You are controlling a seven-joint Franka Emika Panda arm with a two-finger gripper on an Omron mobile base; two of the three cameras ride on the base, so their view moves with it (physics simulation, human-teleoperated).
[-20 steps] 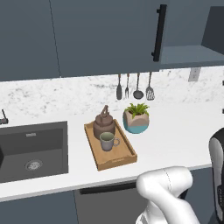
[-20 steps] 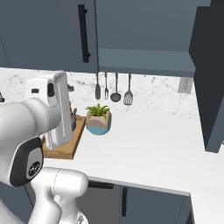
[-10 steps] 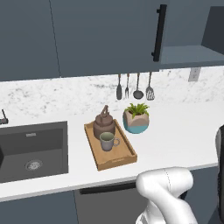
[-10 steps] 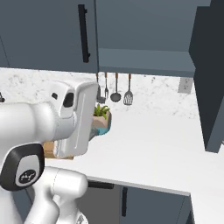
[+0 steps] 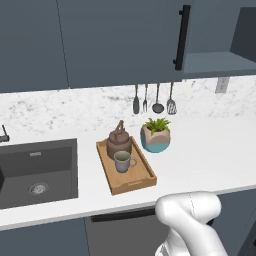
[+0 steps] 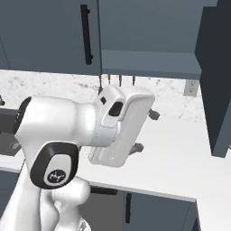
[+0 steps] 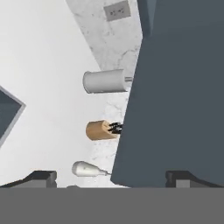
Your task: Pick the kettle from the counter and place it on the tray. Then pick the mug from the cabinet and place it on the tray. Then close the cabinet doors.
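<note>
Left base view: squat brown kettle (image 5: 118,144) and grey-green mug (image 5: 123,161) share a wooden tray (image 5: 135,181) on marble-look bench (image 5: 210,155); tool (image 7: 111,176) spread.

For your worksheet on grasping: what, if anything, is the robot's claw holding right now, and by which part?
Nothing. The claw is open and empty. The kettle and mug sit on the tray.

marble backsplash (image 5: 60,107) with hanging utensils (image 5: 153,99), wall outlet (image 5: 222,85), dark lower cabinets (image 5: 45,242) below
</note>
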